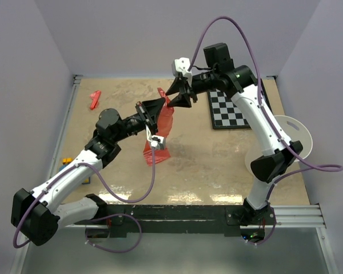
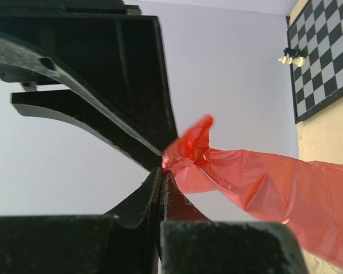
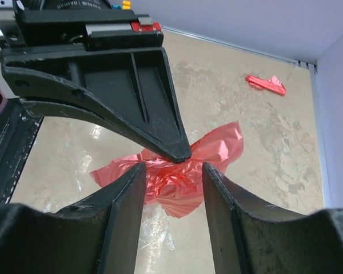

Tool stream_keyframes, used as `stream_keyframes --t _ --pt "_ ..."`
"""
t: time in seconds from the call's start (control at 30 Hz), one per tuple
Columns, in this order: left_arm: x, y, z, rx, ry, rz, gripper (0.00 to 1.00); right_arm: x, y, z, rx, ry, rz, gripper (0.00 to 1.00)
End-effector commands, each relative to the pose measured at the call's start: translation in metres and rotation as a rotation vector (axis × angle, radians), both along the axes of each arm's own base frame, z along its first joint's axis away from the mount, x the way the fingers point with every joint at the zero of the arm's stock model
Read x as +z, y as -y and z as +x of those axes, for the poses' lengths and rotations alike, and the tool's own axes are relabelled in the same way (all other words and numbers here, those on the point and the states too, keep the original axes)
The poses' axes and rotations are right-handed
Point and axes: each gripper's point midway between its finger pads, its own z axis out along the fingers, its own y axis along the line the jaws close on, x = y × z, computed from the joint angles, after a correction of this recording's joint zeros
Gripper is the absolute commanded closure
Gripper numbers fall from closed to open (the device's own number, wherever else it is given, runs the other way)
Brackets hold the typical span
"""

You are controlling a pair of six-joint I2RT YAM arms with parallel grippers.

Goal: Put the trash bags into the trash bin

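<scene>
The trash bag, thin crinkly red-pink film, hangs above the middle of the table. My left gripper is shut on its bunched top corner, and the left wrist view shows the fingertips pinching the film while the bag trails away to the right. My right gripper meets it from the far side and stands open. In the right wrist view its fingers flank the crumpled bag without touching it. The white trash bin sits at the right edge, partly hidden by the right arm.
A black-and-white checkerboard lies at the back right with a white chess piece on it. A second red trash bag, bunched up small, lies at the back left. Small yellow and blue blocks sit by the left arm.
</scene>
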Motion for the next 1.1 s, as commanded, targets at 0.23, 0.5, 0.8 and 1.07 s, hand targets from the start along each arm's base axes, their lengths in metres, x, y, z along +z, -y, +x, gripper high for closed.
stream_keyframes --t 0.23,0.5,0.8,1.07 --pt "0.031 -0.004 -0.012 -0.022 0.071 -0.096 1.0 0.002 -0.014 -0.002 0.048 0.042 0.004 0.58" --pt "0.028 -0.008 -0.006 0.017 0.055 -0.092 1.0 0.015 -0.015 -0.004 0.036 0.048 0.042 1.0" --pt "0.028 -0.034 0.002 0.111 -0.004 -0.122 1.0 0.018 0.01 0.008 -0.026 -0.002 0.062 1.0" --pt "0.03 -0.025 -0.003 0.052 -0.05 -0.126 0.97 0.025 0.004 0.007 -0.019 -0.022 0.088 1.0"
